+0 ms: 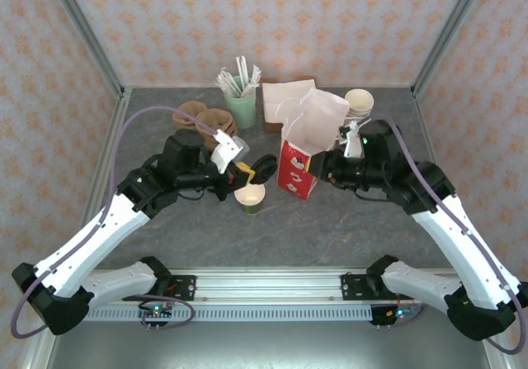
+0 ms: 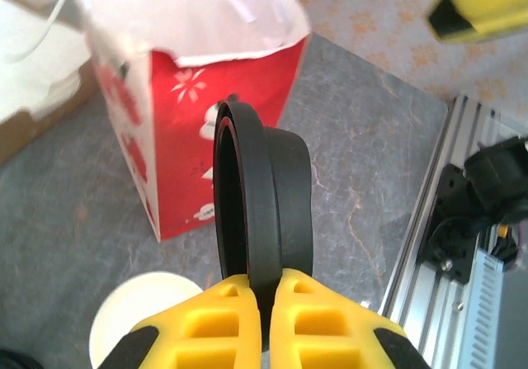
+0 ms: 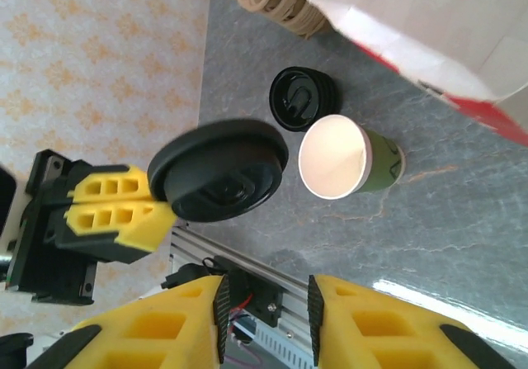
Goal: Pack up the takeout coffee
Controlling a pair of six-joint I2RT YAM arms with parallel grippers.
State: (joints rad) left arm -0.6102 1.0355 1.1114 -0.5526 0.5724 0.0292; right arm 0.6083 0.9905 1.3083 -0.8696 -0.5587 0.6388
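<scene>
one black lid (image 2: pixel 266 212) clamped in the left jaws — right jaws apart.

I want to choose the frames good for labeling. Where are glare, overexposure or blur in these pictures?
Left wrist: the white top of the red bag is overexposed, and the black lid in the left gripper looks slightly soft. Right wrist: a bright glare band lies on the table at bottom right; the left gripper is blurred. Top external: even light, soft shadows, sharp.

Left fingers (image 2: pixel 206 324) pinch lid (image 2: pixel 268 212); right fingers (image 3: pixel 157 332) apart.
</scene>
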